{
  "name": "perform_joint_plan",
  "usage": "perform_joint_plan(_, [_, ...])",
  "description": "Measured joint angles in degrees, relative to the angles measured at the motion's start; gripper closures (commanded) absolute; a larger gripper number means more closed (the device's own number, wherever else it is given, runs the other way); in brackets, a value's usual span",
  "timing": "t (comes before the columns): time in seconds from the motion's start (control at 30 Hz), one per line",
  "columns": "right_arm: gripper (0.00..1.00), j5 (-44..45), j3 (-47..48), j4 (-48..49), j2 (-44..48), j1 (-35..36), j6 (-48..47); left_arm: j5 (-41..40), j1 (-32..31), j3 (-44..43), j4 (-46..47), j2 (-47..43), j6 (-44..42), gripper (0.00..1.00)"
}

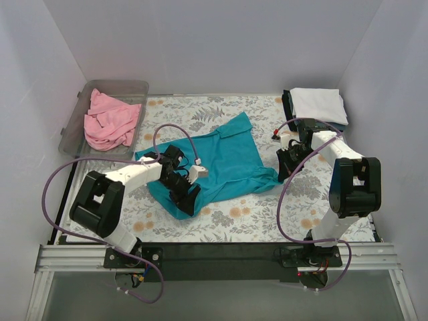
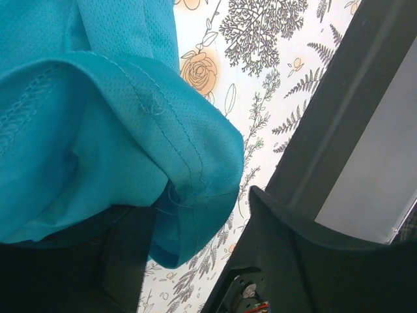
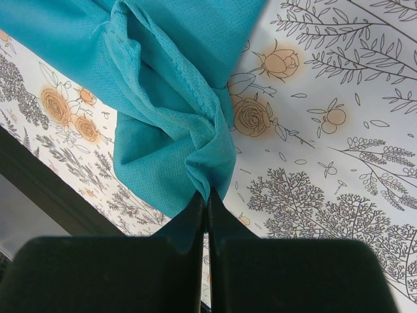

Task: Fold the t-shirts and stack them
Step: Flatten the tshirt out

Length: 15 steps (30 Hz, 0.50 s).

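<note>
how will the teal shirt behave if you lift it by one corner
Probably very floppy: the teal t-shirt lies creased on the table cloth, and it bunches into folds where the right pincer pinches it. Likely light, since the mesh fabric looks thin. It would likely drape and drag rather than hold shape.

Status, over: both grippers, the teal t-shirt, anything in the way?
Left gripper open, teal t-shirt hem draped over one finger. Right gripper shut on its other edge. Shirt unfolded on floral table cloth. Nothing in the way.
</note>
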<state>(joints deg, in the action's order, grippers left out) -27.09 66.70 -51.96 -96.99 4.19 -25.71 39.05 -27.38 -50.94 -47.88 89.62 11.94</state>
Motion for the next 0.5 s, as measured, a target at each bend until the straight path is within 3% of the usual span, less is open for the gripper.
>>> perform_joint_plan(0.17, [0.99,0.00,0.00,0.00,0.00,0.02,0.00,0.94,-0.20,0.00,0.26,1.05,0.35,0.62])
perform_joint_plan(0.33, [0.99,0.15,-0.02,0.00,0.04,0.02,-0.02,3.89,-0.20,-0.59,-1.27,-0.74,-0.24,0.62])
perform_joint_plan(0.43, [0.99,0.17,-0.07,0.00,0.09,0.02,-0.04,7.32,-0.20,-3.32,-3.69,-4.17,-1.07,0.77])
perform_joint_plan(0.5, [0.99,0.15,-0.07,0.00,0.09,0.00,-0.02,8.31,-0.20,-4.24,-4.28,-4.74,-1.25,0.79])
